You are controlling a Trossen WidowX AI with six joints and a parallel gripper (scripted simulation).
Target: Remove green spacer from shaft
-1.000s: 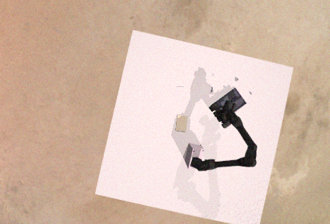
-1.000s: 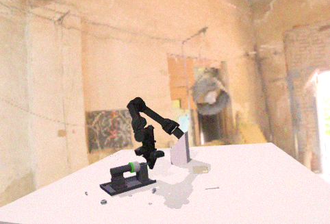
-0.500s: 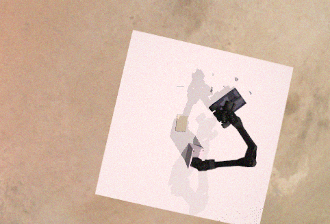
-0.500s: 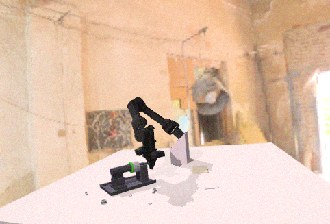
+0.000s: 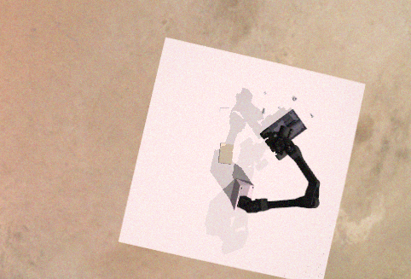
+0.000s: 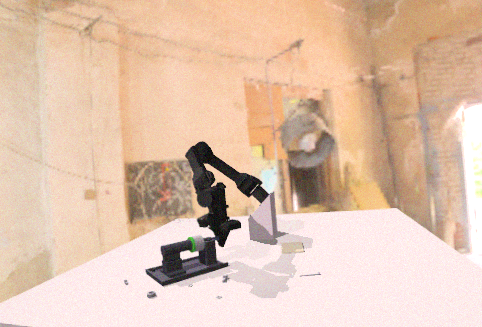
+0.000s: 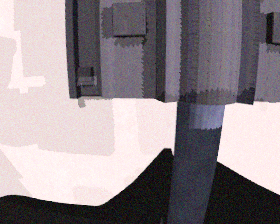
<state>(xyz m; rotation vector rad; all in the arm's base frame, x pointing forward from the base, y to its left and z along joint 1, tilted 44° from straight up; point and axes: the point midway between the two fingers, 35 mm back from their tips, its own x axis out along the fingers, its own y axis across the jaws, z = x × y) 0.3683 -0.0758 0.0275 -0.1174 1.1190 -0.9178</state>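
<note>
The dark housing block (image 6: 173, 260) stands on the left of its base plate (image 6: 164, 280) in the exterior view. The green spacer (image 6: 192, 244) is up at shaft height beside the housing's barrel, with a white spacer (image 6: 199, 243) on its right, against the right support (image 6: 208, 252). My gripper (image 6: 221, 241) is at the right end of the fixture, shut on the dark shaft (image 7: 197, 150), which sticks out of the fixture between the black fingers in the wrist view. The top view shows the fixture (image 5: 296, 119) from above, with the arm hiding the spacers and fingertips.
A pale wedge-shaped bracket (image 5: 245, 186) (image 6: 266, 219) stands by the arm's base. A flat tan tile (image 5: 226, 154) (image 6: 293, 248) lies on the table. Several small dark parts lie near the fixture, among them a nut-like piece (image 5: 294, 98) (image 6: 151, 294).
</note>
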